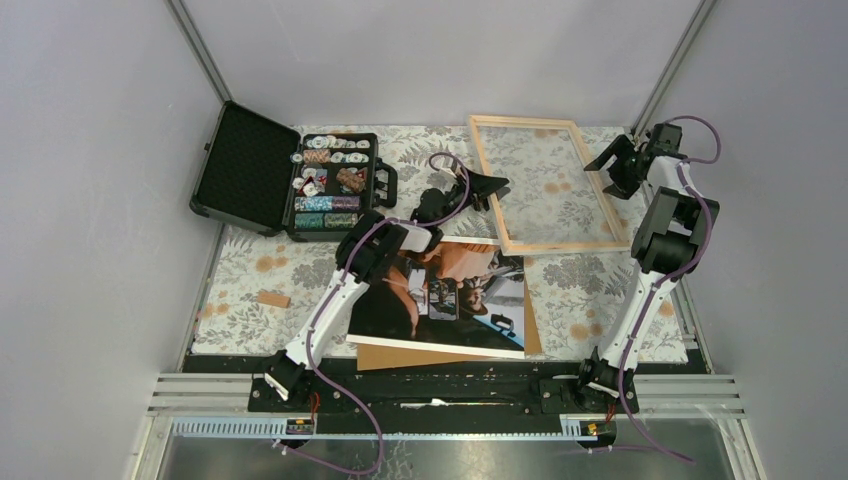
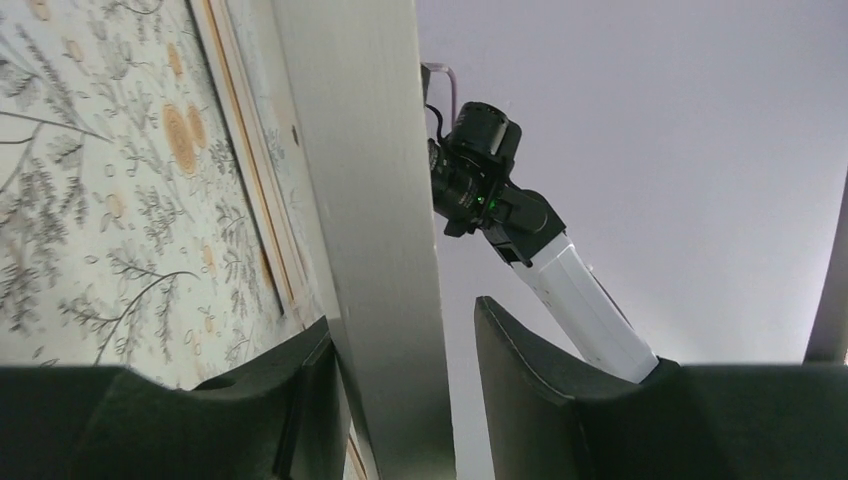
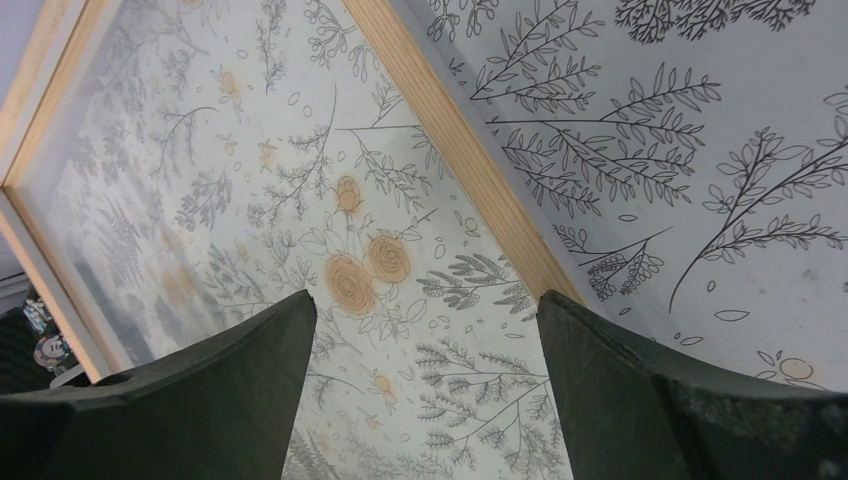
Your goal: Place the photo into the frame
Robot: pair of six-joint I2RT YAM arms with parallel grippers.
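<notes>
Left claw (image 1: 490, 193) and right claw (image 1: 605, 172) gape open either side of the frame (image 1: 548, 185). The left arm (image 1: 338, 292) crosses the photo (image 1: 450, 300) lying on cardboard (image 1: 532, 325).

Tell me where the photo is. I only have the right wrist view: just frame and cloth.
Observer: The photo lies picture side up on a brown backing board, on the near side of the frame, not in it.
Operator: Report the left gripper.
Observer: The left gripper is open at the frame's left rail.
Operator: Name the stretch of rail under my fingers.
Observer: The right gripper, open, hangs over the middle of the frame's right rail.
</notes>
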